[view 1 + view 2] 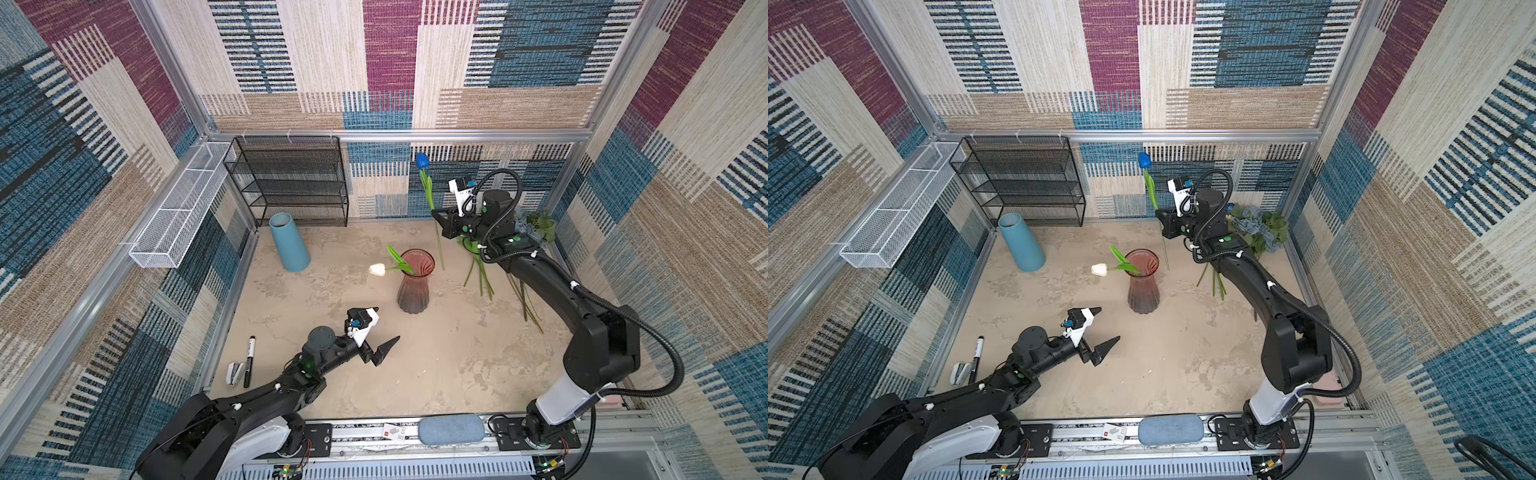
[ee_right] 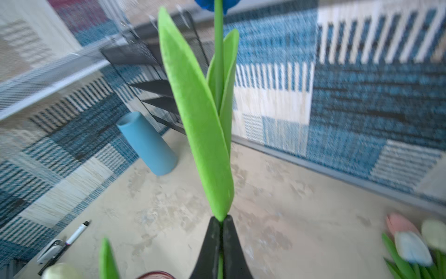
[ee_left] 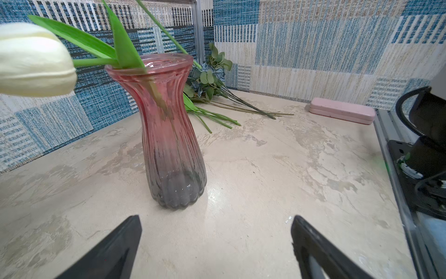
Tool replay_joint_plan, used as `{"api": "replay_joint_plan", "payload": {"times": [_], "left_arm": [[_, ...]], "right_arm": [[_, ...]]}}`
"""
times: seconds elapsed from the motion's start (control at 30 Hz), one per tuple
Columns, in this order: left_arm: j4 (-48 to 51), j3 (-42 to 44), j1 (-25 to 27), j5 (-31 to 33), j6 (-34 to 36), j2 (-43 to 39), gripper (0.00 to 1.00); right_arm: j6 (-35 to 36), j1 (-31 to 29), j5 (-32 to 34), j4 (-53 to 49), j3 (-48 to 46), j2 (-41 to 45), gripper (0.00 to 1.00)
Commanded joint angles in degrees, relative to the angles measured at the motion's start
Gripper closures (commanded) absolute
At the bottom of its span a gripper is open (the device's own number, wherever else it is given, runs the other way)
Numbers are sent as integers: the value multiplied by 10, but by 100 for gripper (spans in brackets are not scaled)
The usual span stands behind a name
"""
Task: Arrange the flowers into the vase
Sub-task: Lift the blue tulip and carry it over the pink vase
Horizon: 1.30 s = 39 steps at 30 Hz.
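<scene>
So right now the right gripper is clamped tight on the stem of the blue tulip, holding it upright just behind and right of the pink glass vase. A white tulip sits in the vase, its head hanging over the rim. The left gripper hovers near the vase's base, jaws spread wide and empty. The other flowers lie on the table by the right wall.

No legible text; marker print too small to read.
</scene>
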State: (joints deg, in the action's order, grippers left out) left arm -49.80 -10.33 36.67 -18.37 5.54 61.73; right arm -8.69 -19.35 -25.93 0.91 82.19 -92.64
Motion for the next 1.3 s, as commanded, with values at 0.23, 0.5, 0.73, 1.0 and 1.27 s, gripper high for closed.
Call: {"api": "replay_joint_plan", "payload": {"times": [0.23, 0.5, 0.73, 1.0, 1.27], "left_arm": [[-13, 0, 1, -6, 6, 0, 1], [1, 2, 1, -3, 10, -15, 1], [12, 2, 1, 0, 14, -27, 1], [7, -2, 2, -5, 11, -15, 1], [-2, -4, 3, -7, 10, 0, 1]], "right_arm": [[-107, -42, -26, 386, -131, 80, 100], [-69, -80, 49, 533, -215, 62, 100], [-31, -95, 64, 570, -267, 40, 100], [22, -103, 70, 532, -323, 56, 100], [70, -104, 61, 463, -351, 75, 81]]}}
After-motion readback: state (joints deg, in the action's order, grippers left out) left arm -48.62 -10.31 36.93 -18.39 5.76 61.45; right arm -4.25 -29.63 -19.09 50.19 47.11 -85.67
